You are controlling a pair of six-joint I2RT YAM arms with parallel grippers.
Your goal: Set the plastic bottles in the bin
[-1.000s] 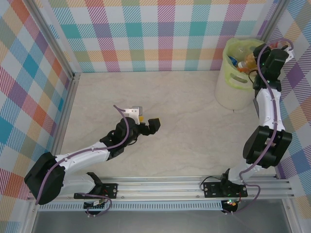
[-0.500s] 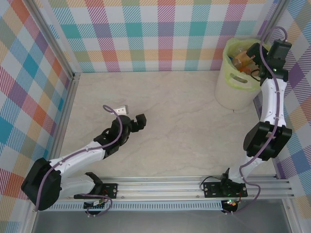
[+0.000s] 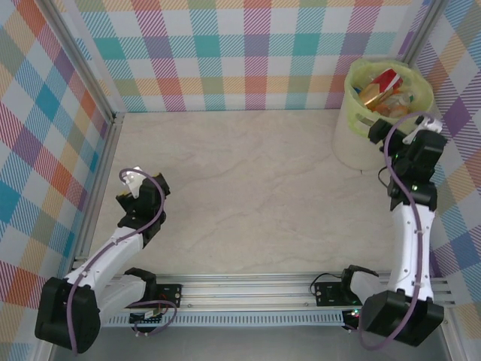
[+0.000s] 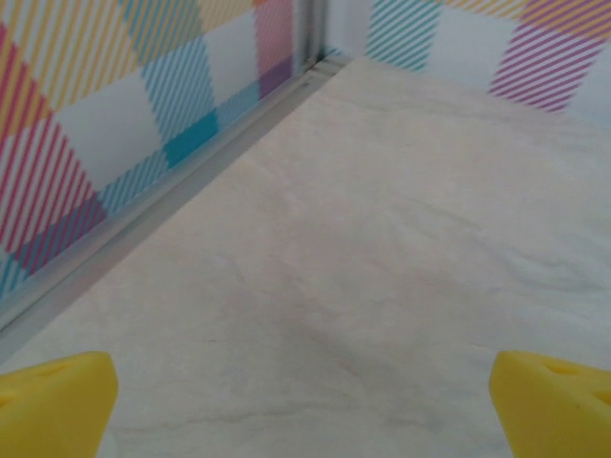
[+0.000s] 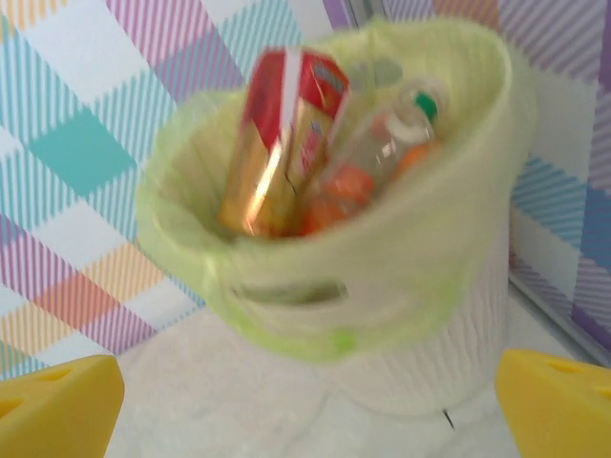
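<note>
Bottles (image 5: 286, 143) stand packed inside the bin (image 5: 439, 324), the tallest with a red and gold label, a clear one with a green cap beside it. The bin, lined with a lime-green bag (image 5: 181, 229), sits at the far right corner of the worktop (image 3: 263, 188). The right end effector (image 5: 310, 405) hangs just before the bin, fingers spread wide, gripping nothing. The left end effector (image 4: 305, 401) is low over the worktop near the checked left wall (image 4: 95, 143), likewise released.

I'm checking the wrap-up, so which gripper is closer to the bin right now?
Right. The right gripper is just beside the bin, at its near right side, facing it. The left gripper is far across the table, close to the left wall.
</note>
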